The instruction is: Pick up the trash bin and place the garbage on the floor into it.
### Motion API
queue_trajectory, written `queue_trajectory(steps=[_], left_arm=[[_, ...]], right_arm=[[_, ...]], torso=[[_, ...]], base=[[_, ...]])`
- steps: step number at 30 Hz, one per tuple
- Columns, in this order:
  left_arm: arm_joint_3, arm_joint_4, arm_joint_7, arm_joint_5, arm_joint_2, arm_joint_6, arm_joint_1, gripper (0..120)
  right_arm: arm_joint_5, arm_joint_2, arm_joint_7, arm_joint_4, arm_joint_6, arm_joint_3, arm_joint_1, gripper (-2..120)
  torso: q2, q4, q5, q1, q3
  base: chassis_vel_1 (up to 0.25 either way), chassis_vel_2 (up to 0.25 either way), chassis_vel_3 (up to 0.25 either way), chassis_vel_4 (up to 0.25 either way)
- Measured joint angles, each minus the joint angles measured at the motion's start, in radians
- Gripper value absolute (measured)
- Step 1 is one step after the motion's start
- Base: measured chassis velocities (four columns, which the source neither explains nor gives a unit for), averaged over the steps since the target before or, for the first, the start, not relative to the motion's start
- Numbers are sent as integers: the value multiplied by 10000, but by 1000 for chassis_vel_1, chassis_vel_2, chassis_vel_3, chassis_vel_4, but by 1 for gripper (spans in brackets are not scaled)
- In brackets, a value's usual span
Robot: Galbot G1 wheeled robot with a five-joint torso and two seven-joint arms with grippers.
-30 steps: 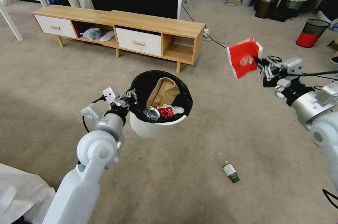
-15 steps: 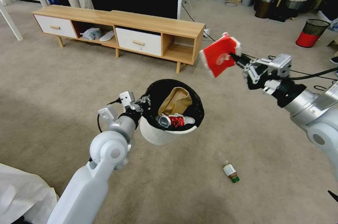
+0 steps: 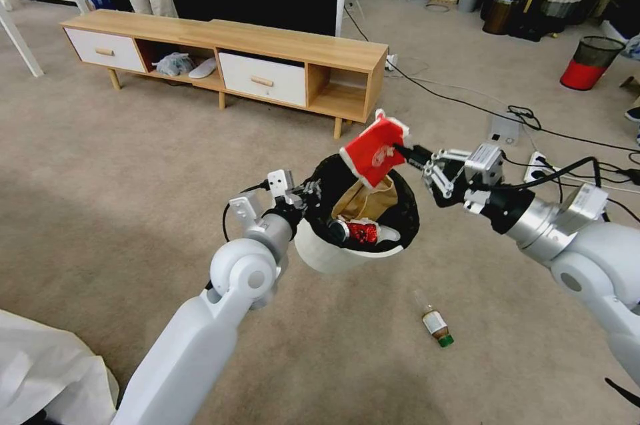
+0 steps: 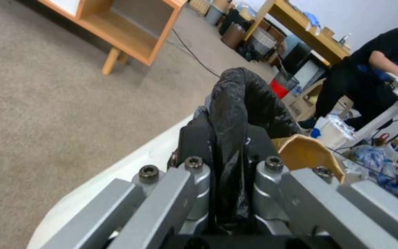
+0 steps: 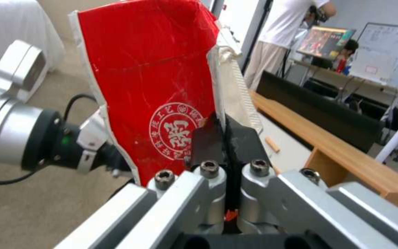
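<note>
Left gripper (image 3: 308, 193): clamped on the bag-lined rim of the trash bin (image 3: 333, 257), which hangs above the carpet (image 3: 133, 165). Bin contents: brown paper bag (image 3: 365, 201), crushed red can (image 3: 360, 232). Red packet (image 3: 372, 150): pinched at its edge by the right gripper (image 3: 408, 153), directly over the bin's mouth. Small brown bottle (image 3: 436, 326): lying on the carpet, right of the bin.

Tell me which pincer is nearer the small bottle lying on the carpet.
Right. The right pincer holds the red packet above the trash bin, up from the small bottle; the left pincer grips the bin's left rim.
</note>
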Motion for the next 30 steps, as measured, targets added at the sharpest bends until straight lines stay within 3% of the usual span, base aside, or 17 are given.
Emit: queue_trajectory(steps=[9, 20, 25, 30], left_arm=[[144, 168, 13, 6, -51, -82, -303, 7], [45, -87, 7, 2, 89, -90, -246, 7], [-43, -214, -1, -3, 132, -91, -155, 7], [-123, -253, -1, -6, 168, -91, -70, 7]], right_arm=[[-320, -13, 0, -99, -99, -356, -248, 0], [-708, 158, 107, -215, -155, -542, -462, 0], [-795, 235, 609, -235, -295, -701, -417, 0], [-856, 332, 957, -235, -393, -834, -319, 15]], torso=[[0, 0, -1, 0, 0], [0, 0, -2, 0, 0], [0, 0, -2, 0, 0], [0, 1, -1, 0, -1]], base=[[0, 0, 0, 0], [0, 0, 0, 0], [0, 0, 0, 0], [0, 0, 0, 0]])
